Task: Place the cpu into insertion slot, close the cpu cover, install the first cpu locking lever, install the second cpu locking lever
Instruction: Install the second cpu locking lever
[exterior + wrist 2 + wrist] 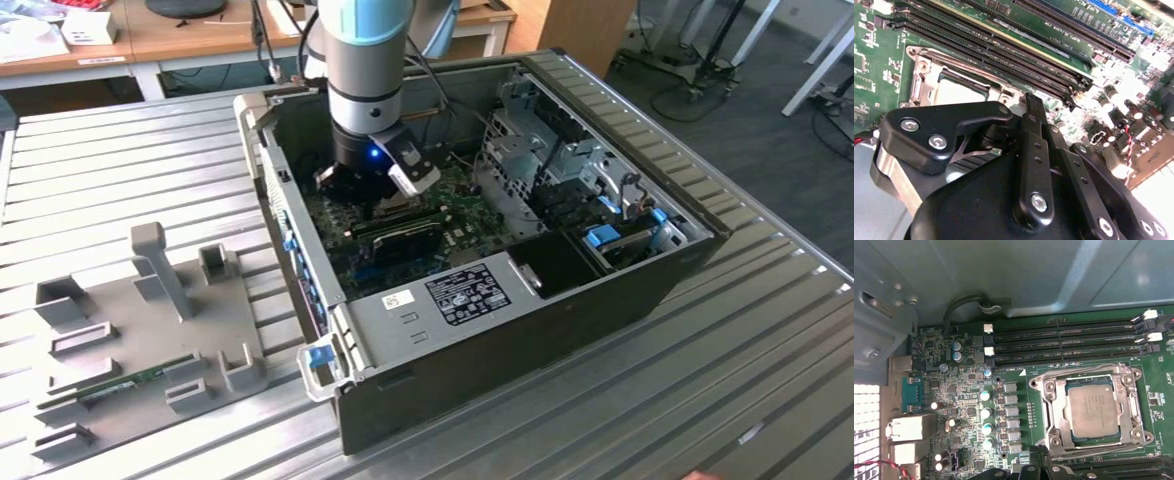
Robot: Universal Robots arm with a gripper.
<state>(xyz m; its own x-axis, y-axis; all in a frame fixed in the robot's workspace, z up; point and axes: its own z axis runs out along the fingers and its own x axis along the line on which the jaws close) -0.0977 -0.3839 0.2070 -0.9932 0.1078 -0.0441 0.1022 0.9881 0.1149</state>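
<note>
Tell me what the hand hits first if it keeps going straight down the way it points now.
Probably the cpu cover, closed over the cpu in the insertion slot. The hand hangs low inside the case over the green board; its tip sits near the socket's edge. Depth is unclear, so the socket rim might come first.

I can read no text from here. A black label [469, 293] and a small white sticker [398, 300] sit on the metal bracket [400, 322] in the exterior view; the cpu [1090, 410] carries faint, illegible print in the first wrist view.
</note>
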